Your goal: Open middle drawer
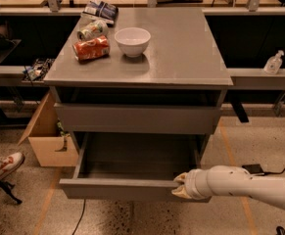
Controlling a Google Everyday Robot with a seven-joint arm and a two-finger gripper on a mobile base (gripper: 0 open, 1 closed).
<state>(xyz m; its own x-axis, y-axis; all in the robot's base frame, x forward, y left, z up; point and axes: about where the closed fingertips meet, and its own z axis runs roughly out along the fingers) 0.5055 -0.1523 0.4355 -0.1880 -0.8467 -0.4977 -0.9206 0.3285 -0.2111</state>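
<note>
Your gripper (pixel 180 186) is down low at the right end of the middle drawer (pixel 117 189), right against the top edge of its flat grey front. From this angle you can't tell how wide it is set, but the drawer has slid out along with it. The white arm (pixel 249 187) comes in from the right, low over the floor and across the drawer's right corner.

The middle drawer stands well out from the cabinet, with its bare grey box interior showing. Its front edge sits well forward of the closed drawer front (pixel 137 119) above, which sits below a dark gap under the cabinet top (pixel 191 48).

Ahead of the drawer you've got speckled floor, with a dark cable (pixel 78 217) trailing near the left corner. On the left, a cardboard box (pixel 46 141) sits just beside the cabinet, close to the drawer's left side rail. Further left, a white and red shoe (pixel 5 164) sits on the floor, apart from the drawer. On the right, a small black object (pixel 252 169) lies on the floor just behind your arm.

Up top, a white bowl (pixel 132 40), a red can (pixel 91 48) on its side, a pale can (pixel 93 29) and a dark packet (pixel 99 10) cluster at the back left, all away from the front edge. A clear bottle (pixel 274 62) stands on the side shelf (pixel 259 78) to the right.
</note>
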